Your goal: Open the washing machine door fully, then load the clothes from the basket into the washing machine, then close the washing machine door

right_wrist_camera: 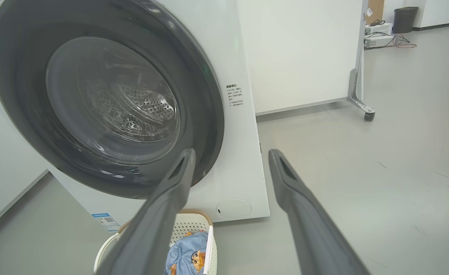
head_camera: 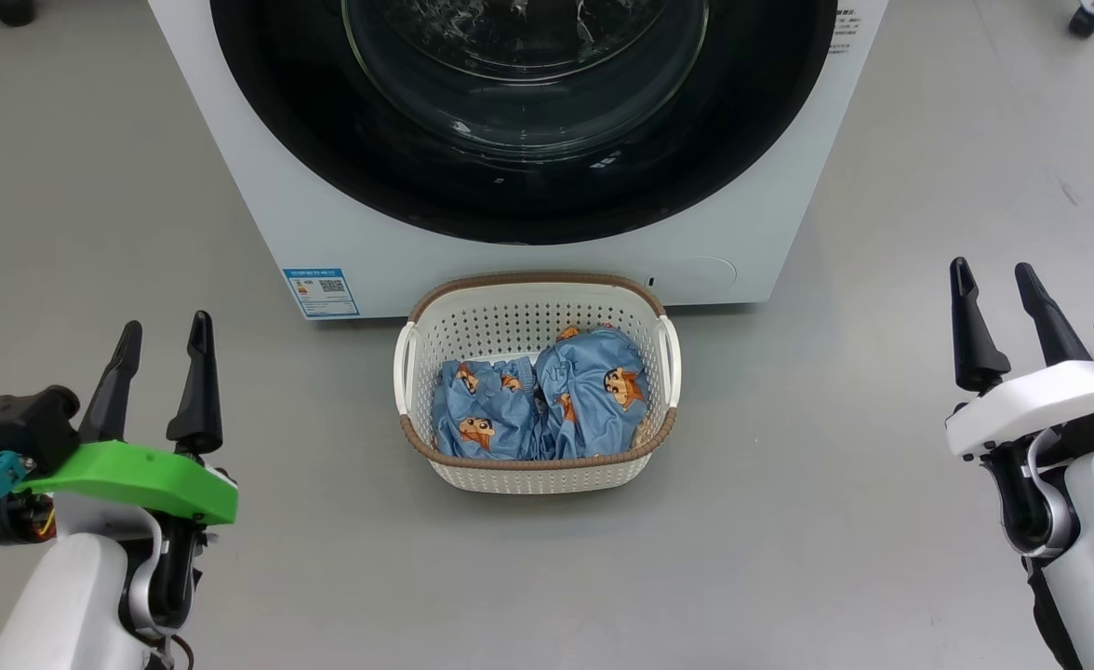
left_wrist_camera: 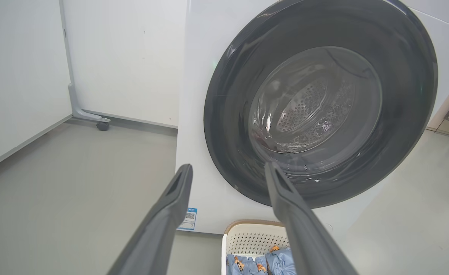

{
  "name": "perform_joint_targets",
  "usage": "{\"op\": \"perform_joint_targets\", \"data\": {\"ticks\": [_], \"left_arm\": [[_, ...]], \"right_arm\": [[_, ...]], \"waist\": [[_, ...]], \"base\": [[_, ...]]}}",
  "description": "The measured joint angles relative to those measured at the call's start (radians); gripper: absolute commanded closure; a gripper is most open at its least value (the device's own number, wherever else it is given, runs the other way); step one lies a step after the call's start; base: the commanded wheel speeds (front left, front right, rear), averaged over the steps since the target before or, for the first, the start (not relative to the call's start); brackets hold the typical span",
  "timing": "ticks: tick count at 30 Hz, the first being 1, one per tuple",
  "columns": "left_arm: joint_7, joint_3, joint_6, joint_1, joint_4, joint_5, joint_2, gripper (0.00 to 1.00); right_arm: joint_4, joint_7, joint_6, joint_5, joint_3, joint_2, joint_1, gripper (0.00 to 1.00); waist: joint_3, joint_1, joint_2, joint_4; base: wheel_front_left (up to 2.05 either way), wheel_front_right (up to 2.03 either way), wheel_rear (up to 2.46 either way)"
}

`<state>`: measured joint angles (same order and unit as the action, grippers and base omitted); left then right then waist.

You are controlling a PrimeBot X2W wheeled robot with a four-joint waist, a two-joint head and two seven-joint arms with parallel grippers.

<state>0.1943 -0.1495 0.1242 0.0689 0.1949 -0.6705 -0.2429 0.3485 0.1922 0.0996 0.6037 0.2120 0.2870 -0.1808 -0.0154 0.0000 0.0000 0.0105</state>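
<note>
Right in front of the washing machine [head_camera: 259, 186] sits the basket [head_camera: 536, 312] with the clothes [head_camera: 538, 405] bunched inside, door [head_camera: 519, 195] shut. Left gripper [head_camera: 164, 344] and right gripper [head_camera: 995, 284] hover off to either side above the floor [head_camera: 789, 558], fingers spread, holding nothing.

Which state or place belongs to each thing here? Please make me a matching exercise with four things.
Things:
1. washing machine door
2. clothes
3. basket
4. left claw

States or places:
a. open, holding nothing
b. on the floor, in front of the washing machine
c. shut
d. lying in the basket

Pairs: 1-c, 2-d, 3-b, 4-a
</note>
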Motion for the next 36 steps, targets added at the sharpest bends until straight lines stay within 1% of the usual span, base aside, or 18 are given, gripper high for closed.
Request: {"op": "perform_joint_targets", "data": {"ticks": [1,8,16,25,36], "left_arm": [[0.005,-0.004,0.000,0.000,0.001,0.018,-0.002,0.00],[0.028,-0.012,0.000,0.000,0.002,0.129,-0.021,0.00],[0.055,-0.005,0.003,0.000,0.007,0.227,-0.022,0.00],[0.058,0.045,-0.001,0.000,0.037,0.239,-0.009,0.00],[0.058,0.054,-0.001,-0.002,0.061,0.249,0.004,0.00]], "right_arm": [[0.002,0.001,-0.005,-0.015,0.006,0.002,-0.001,0.00],[0.013,0.028,-0.006,-0.114,0.030,0.021,-0.014,0.00],[0.016,0.053,-0.014,-0.190,0.032,0.027,-0.035,0.00],[0.032,0.060,-0.016,-0.191,0.003,0.020,-0.037,0.00],[0.072,0.060,-0.014,-0.182,-0.008,-0.002,-0.035,0.00]], "waist": [[0.000,0.0000,0.0000,0.000],[0.001,0.0000,0.0000,0.001],[0.003,0.0000,0.0000,0.007],[0.009,0.0000,0.0000,0.010],[0.009,0.0000,0.0000,0.008]], "base": [[0.00,0.00,0.00],[0.00,0.00,0.00],[0.00,0.00,0.00],[0.00,0.00,0.00],[0.00,0.00,0.00]]}}
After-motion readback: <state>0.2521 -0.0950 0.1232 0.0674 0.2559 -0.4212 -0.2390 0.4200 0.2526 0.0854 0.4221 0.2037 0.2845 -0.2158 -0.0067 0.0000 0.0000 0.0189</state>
